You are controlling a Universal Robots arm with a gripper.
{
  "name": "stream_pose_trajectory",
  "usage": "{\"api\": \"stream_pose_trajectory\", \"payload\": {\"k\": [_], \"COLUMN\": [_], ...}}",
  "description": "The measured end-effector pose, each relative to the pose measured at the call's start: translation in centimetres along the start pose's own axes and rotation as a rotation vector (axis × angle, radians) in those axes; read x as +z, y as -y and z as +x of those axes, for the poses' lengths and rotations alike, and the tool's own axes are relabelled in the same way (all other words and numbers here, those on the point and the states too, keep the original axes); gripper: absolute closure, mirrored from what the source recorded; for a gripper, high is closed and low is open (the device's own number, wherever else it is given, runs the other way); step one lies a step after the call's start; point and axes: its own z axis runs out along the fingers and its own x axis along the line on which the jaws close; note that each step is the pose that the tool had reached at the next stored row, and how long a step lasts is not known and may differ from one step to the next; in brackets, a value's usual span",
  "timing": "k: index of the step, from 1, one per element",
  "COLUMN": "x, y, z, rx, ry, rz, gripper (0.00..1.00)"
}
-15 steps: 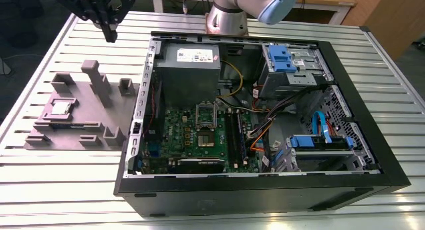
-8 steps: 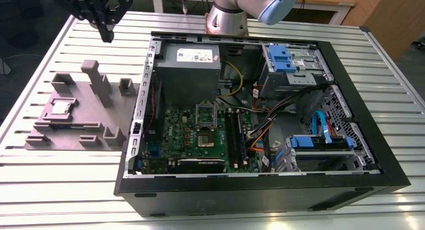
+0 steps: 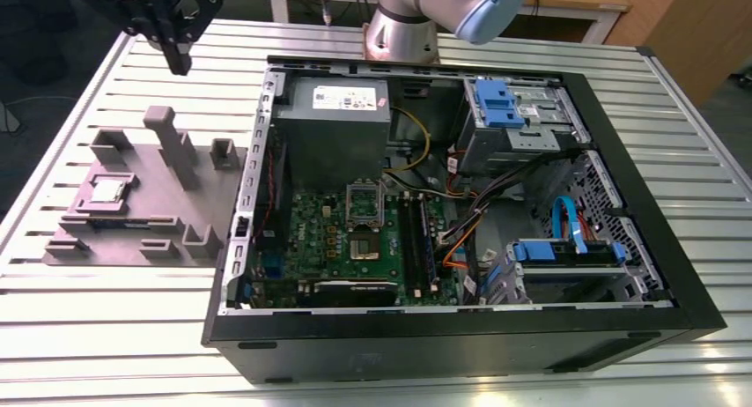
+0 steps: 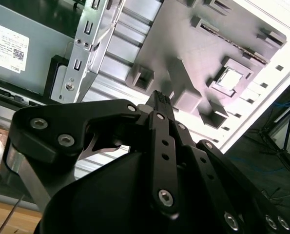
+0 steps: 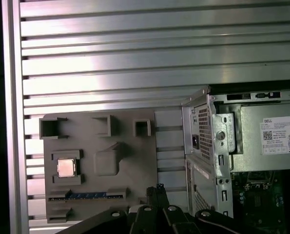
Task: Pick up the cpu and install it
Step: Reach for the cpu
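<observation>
The cpu (image 3: pixel 109 191) is a small silver square lying flat in a recess of the grey fixture block (image 3: pixel 129 235), to the exterior view's left of the open computer case (image 3: pixel 470 336). Both wrist views show the cpu (image 4: pixel 231 78) (image 5: pixel 67 167) from above. My gripper (image 3: pixel 180 65) hangs high over the table's far corner, beyond the fixture and well apart from the cpu. Its fingertips (image 4: pixel 160 97) (image 5: pixel 158 187) are pressed together with nothing between them. Inside the case, the shiny socket frame (image 3: pixel 363 200) sits on the motherboard.
A grey power supply (image 3: pixel 335 116) with a white label fills the case's far corner. Blue drive bays (image 3: pixel 505 103) and loose cables lie at the exterior view's right. The fixture has a tall post (image 3: pixel 165 138). The arm's base (image 3: pixel 400 33) stands behind the case on the slatted metal table (image 3: pixel 118 328).
</observation>
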Motion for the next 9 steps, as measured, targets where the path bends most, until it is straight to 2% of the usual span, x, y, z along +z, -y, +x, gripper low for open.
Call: {"api": "stream_pose_trajectory", "payload": {"k": [9], "x": [0.02], "y": [0.11], "z": [1.45], "rx": [0.000], "ry": [0.0000], "rz": [0.0000], "gripper": [0.89]}}
